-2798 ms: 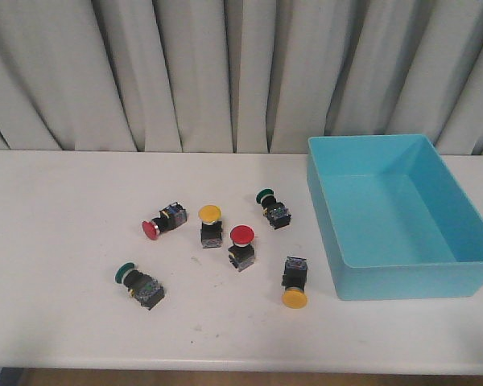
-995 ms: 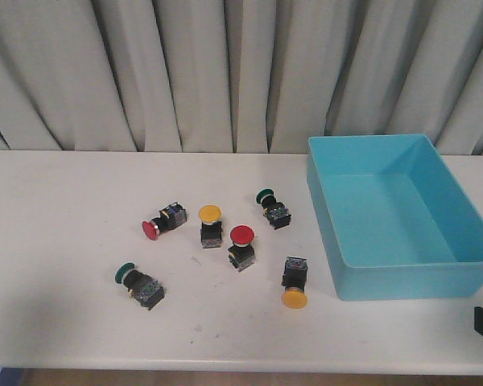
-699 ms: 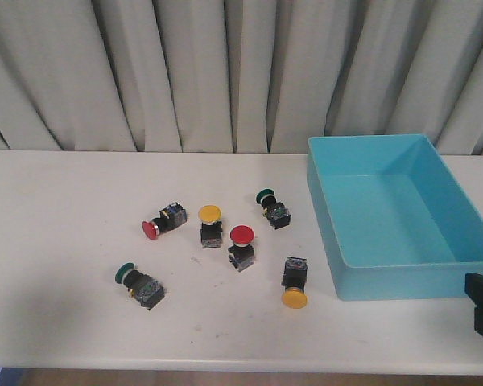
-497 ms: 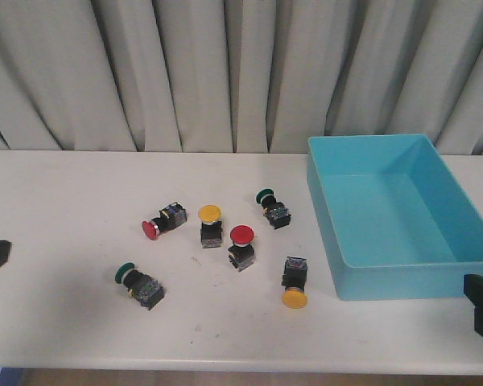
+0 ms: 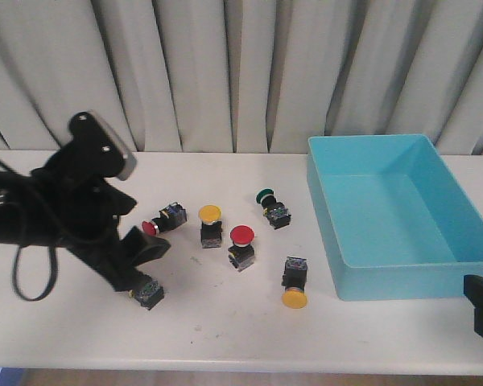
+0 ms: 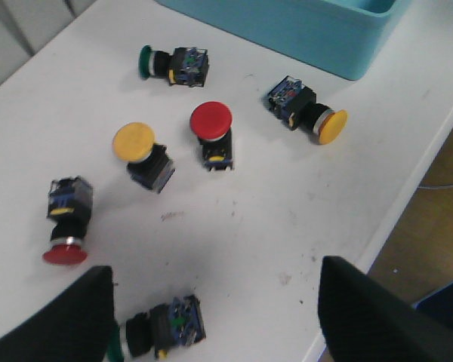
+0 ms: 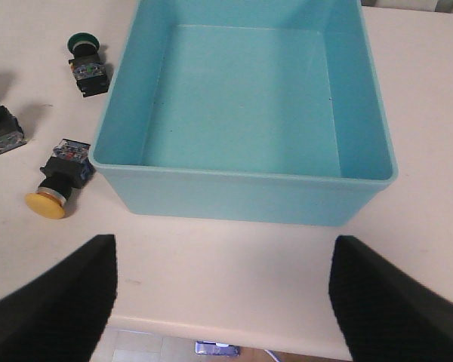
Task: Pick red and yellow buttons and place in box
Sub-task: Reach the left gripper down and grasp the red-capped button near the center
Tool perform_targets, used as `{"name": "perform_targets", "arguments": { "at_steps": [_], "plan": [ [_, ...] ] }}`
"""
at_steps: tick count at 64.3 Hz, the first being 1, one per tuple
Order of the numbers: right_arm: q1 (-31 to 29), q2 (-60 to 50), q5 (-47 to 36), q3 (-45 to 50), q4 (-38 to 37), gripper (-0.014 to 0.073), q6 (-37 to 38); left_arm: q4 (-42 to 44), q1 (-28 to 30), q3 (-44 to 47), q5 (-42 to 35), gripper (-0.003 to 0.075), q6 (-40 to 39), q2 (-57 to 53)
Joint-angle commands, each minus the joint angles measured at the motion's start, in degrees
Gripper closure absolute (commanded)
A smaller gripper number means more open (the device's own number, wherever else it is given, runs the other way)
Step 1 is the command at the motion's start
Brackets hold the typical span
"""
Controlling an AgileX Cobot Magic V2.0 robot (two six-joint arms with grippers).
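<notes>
A lab-like test setup: a plain white table (image 5: 64, 322) against a pleated grey curtain (image 5: 225, 72), with no furnishings

The white table (image 5: 225, 330) carries six scattered buttons (image 5: 241, 247) and the turquoise box (image 5: 398, 277).

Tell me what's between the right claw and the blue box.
Nothing: in the right wrist view, only bare table lies between the right claw and the near wall of the blue box. The box is empty.
</notes>
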Motion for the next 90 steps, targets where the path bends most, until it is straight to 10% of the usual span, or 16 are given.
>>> {"name": "perform_targets", "arguments": {
  "at_steps": [1, 48, 76, 90],
  "plan": [
    [0.05, 0.26, -3.27, -1.61, -0.23, 0.0022, -0.47, -2.48, -2.77, -5.87, -3.93, 0.0187, 1.1, 5.22],
    [0.05, 0.26, -2.7, -1.61, -0.23, 0.0022, -0.47, -1.53, -8.51, -39.78, 0.38, 0.0187, 0.6, 42.19],
    [0.05, 0.26, -1.81, -1.56, -0.23, 0.0022, -0.47, 4.3, -8.51, -42.62, 0.57, 0.0191, -5.99, 48.91],
    [0.05, 0.26, -1.81, -1.56, -0.23, 0.0022, -0.47, 4.3, -8.51, -42.62, -0.23, 0.0323, -5.89, 49.22]
  ]
}}
